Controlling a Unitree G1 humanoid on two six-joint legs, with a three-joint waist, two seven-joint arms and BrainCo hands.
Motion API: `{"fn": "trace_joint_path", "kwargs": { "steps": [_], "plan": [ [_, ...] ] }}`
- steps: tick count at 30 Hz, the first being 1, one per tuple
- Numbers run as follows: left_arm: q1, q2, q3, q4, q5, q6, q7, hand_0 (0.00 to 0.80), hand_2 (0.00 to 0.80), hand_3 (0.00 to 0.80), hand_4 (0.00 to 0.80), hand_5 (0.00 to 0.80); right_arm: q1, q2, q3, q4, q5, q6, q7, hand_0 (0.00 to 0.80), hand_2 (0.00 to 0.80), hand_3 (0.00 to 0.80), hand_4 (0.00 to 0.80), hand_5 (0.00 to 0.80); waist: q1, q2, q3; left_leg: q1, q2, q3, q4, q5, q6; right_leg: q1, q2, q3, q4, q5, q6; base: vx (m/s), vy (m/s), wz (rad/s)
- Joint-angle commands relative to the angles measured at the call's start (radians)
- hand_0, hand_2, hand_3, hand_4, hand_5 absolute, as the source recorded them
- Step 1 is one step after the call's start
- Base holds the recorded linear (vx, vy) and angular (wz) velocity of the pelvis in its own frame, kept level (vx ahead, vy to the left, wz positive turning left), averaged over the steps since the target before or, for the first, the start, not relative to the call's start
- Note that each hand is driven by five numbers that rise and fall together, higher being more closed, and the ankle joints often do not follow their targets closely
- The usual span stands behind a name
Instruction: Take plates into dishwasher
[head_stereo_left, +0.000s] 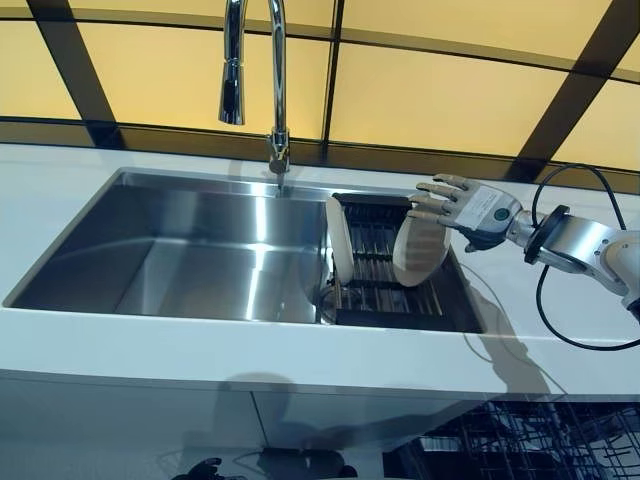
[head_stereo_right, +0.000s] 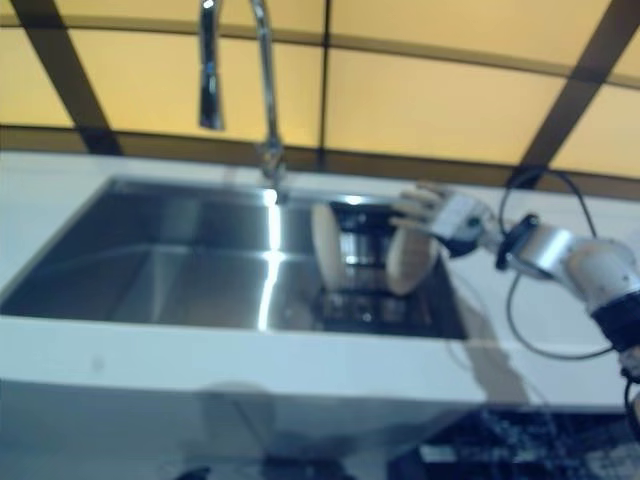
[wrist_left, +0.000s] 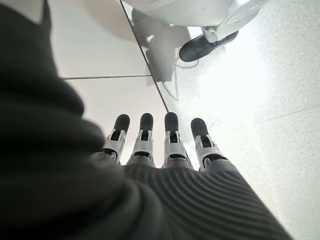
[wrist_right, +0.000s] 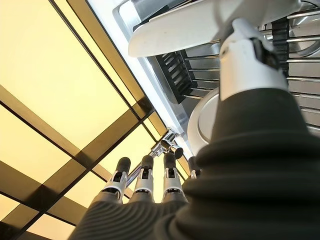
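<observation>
Two pale plates stand on edge in a black drying rack (head_stereo_left: 385, 300) in the right part of the sink. The left plate (head_stereo_left: 340, 240) leans by the rack's left end; the right plate (head_stereo_left: 420, 250) stands near its right end. My right hand (head_stereo_left: 455, 200) reaches in from the right at the top rim of the right plate, fingers straight and spread, open. In the right wrist view its fingers (wrist_right: 145, 180) point past the plate, and the thumb lies over a plate's rim (wrist_right: 175, 30). My left hand (wrist_left: 155, 145) hangs over the floor, fingers straight, empty.
The steel sink basin (head_stereo_left: 200, 250) is set in a white counter (head_stereo_left: 300, 355). A tall chrome faucet (head_stereo_left: 275, 80) stands behind it. An open dishwasher's dark wire rack (head_stereo_left: 540, 440) shows below the counter at the lower right.
</observation>
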Motion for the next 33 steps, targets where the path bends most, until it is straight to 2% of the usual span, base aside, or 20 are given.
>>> {"fn": "trace_joint_path", "kwargs": {
  "steps": [1,33],
  "plan": [
    [-0.025,0.01,-0.046,0.022,0.04,-0.023,0.001,0.0,0.0,0.0,0.0,0.0,-0.025,0.039,-0.024,0.06,-0.006,0.06,-0.035,0.0,0.0,0.0,0.0,0.0,0.031,-0.027,-0.019,-0.054,-0.003,0.068,0.05,-0.026,-0.022,0.081,0.02,-0.014,0.012,-0.11,0.052,0.0,0.0,0.0],
    [-0.029,0.019,-0.039,0.015,0.046,-0.016,-0.02,0.0,0.0,0.0,0.0,0.0,-0.009,0.104,0.023,0.123,-0.052,0.041,0.003,0.0,0.0,0.0,0.0,0.0,0.035,-0.02,-0.016,-0.058,0.004,0.075,0.061,-0.023,-0.025,0.082,0.015,-0.025,0.026,-0.121,0.045,0.0,0.0,0.0]
  ]
}}
